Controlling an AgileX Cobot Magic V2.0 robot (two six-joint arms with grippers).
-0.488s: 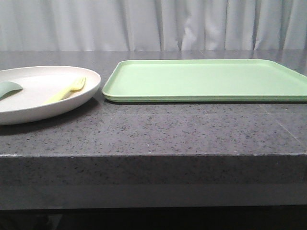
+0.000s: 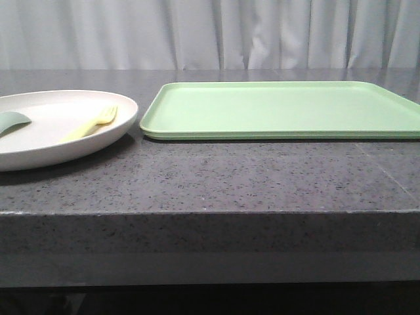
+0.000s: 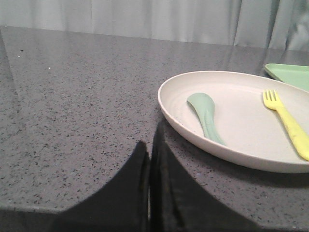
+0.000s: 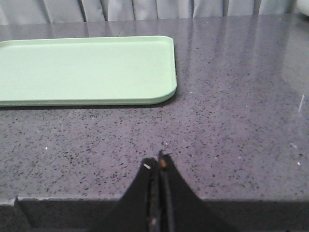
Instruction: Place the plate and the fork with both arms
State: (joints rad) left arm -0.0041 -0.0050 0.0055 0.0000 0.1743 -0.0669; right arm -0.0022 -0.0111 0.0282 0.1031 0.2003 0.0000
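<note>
Nothing has shifted between the earlier front picture and this one, so you are at the start: no grasp made yet. Nearest you, the left end effector [image 3: 148, 159] and the right end effector [image 4: 158, 166] are both clenched and empty, low at the tabletop [image 2: 249, 177] edge. Further out at ten o'clock sits the plate [image 2: 98, 134], with the fork [image 2: 92, 123] lying inside it beside a teal spoon-like piece [image 2: 12, 121]. The green tray [image 2: 282, 108] at one o'clock lies just beside the plate. I judge you must first open a gripper.
</note>
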